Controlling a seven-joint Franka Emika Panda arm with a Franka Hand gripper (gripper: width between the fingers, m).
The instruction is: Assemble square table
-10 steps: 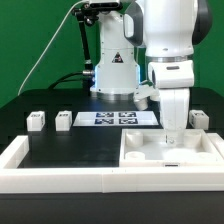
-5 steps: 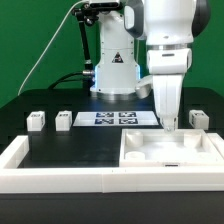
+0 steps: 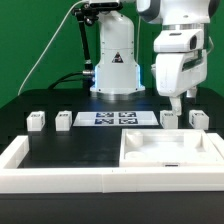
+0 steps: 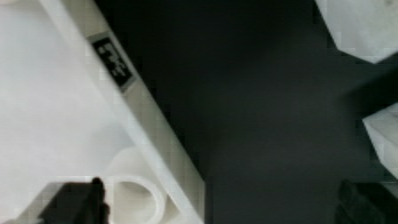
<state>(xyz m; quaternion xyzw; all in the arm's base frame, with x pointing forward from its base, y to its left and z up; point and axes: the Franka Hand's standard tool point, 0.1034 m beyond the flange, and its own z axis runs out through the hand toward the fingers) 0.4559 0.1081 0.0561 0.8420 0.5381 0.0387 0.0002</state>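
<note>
Though aloft by the square table top (image 3: pixel 170 172), gripper (image 3: pixel 176 104) jaws apart

The exterior view is bright and evenly lit, seemingly from overhead, but coarse and soft. The white table top (image 3: pixel 135 150) nearly blows out, with only pale grey shadow inside its rim. The black counter (image 3: pixel 70 160) swallows detail. The wrist view is dimmer and blurred: the tag (image 4: pixel 116 65) smears, and the dark fingers (image 4: pixel 71 203) of the pincer (image 4: pixel 217 208) are out of focus.
</note>
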